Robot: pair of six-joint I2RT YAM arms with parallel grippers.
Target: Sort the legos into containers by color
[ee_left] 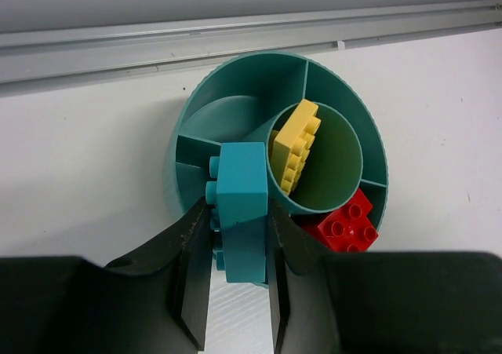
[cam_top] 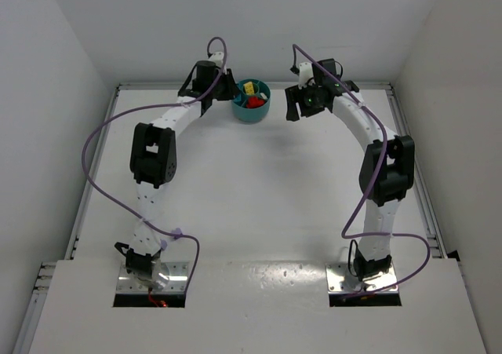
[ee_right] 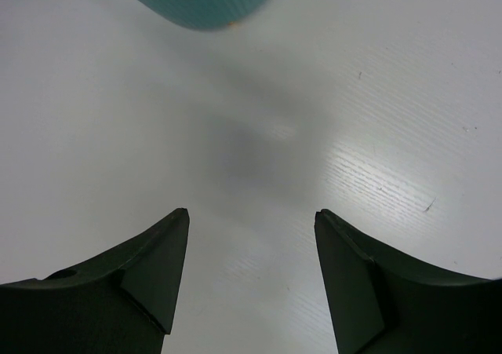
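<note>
The left gripper (ee_left: 239, 227) clamps a teal brick (ee_left: 241, 183) above the lower-left rim of the bowl (ee_left: 251, 75), probably to drop it into an empty outer compartment (ee_left: 226, 112). The right gripper (ee_right: 251, 227) hangs open beside the bowl.

Left arm (cam_top: 154, 151): upper link stood up from near-left base, elbow bent, forearm angled inward toward far middle. Left pincer (ee_left: 238, 232): clamped on teal brick (ee_left: 240, 183), one dark finger (ee_left: 192, 252) pressed to each side, brick held lengthwise between them, pointing away from wrist. Right arm (cam_top: 384, 169): mirrored pose from near-right base, forearm arched inward. Right pincer (ee_right: 252, 220): aimed downward, jaws spread wide, both fingers apart from each other.
</note>
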